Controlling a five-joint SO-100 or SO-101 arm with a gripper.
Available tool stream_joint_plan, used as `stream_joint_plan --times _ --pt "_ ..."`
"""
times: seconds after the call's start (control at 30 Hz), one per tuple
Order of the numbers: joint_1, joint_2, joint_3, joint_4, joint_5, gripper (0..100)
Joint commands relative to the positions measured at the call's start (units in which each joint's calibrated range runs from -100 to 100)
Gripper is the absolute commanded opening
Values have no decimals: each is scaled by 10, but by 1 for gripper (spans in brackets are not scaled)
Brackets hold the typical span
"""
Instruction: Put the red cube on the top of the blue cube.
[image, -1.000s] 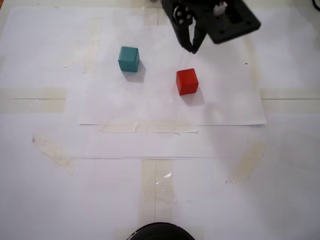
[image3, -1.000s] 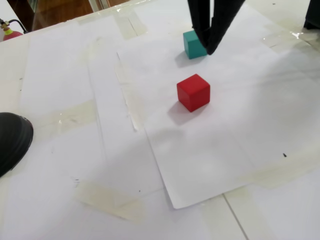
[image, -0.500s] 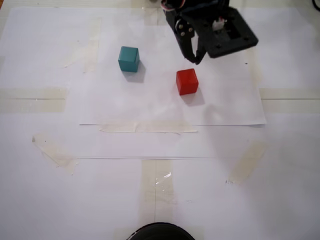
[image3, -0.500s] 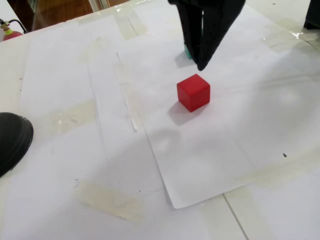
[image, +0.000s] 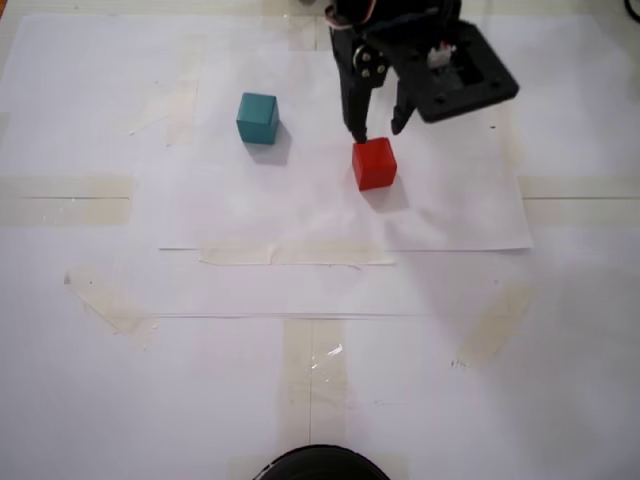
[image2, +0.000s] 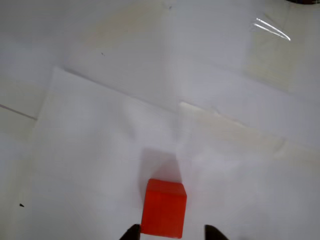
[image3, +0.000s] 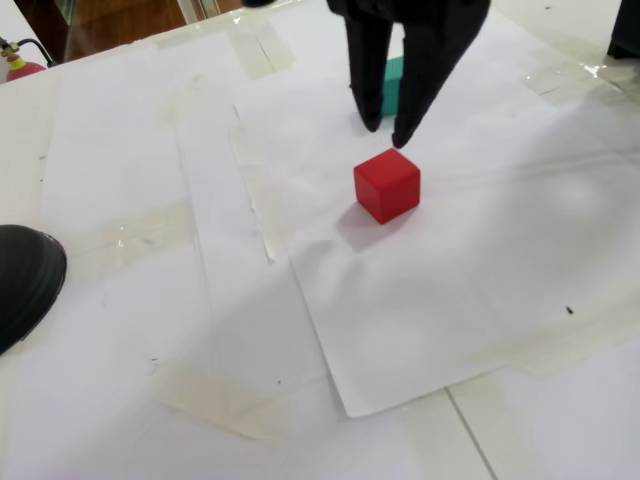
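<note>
Looking down in a fixed view, I see the blue cube (image: 258, 117) resting alone on white paper (image: 200, 200) at the left, well apart from the red cube (image: 374, 163) nearer the middle. My gripper (image: 379, 131) hangs just above the red cube's far edge, its two black fingers spread apart and holding nothing. From the wrist view, the red cube (image2: 164, 208) sits on the paper between the two fingertips (image2: 132, 232) at the bottom edge. At the angled fixed view's left edge is a dark rounded object (image3: 25, 280).
</note>
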Motion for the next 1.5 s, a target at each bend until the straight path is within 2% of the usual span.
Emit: stream_joint_plan --times 0.0,0.13,0.4,1.47 --pt "-7 -4 -26 -11 -5 26" --pt "-10 -1 -7 -3 -20 28" --pt "-10 18 58 -63 -17 28" --pt "-27 87 97 -146 -36 29"
